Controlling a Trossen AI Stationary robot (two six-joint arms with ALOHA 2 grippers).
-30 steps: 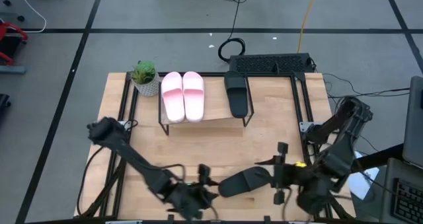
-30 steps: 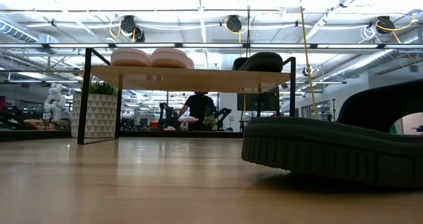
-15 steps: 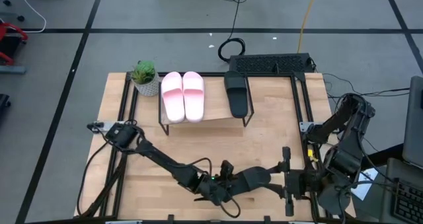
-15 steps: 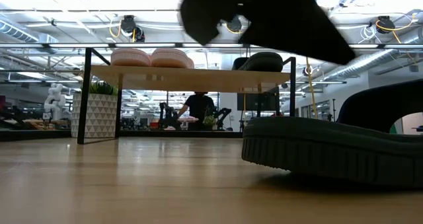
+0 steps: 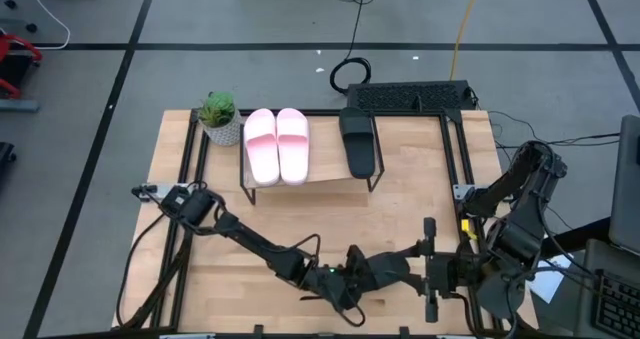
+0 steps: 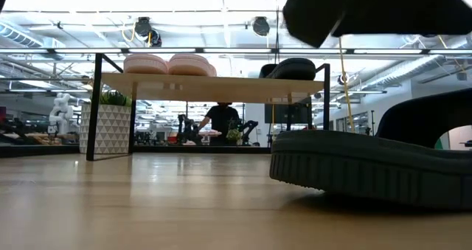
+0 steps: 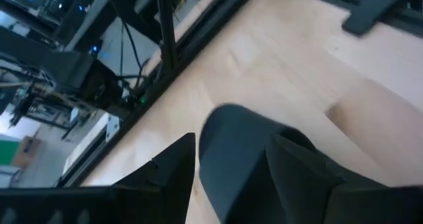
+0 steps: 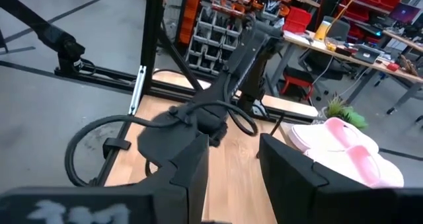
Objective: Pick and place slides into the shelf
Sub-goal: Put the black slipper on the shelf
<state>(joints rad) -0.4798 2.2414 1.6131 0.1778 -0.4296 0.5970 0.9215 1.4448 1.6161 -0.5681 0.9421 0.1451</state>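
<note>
while the left gripper hangs with fingers about half open, the loose black slide lies right under them, unheld. just beyond it waits the right gripper, also parted and empty.

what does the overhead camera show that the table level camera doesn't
Only the high view shows both arms whole: the left gripper reaching over the loose black slide near the table's front edge, fingers open, and the right gripper just beside it, also open. It also shows the wooden tabletop in full.

Only the low view shows the room behind, with a person seen under the shelf.

Both show the pink pair and one black slide on the shelf, the potted plant beside it, and the loose black slide.
</note>
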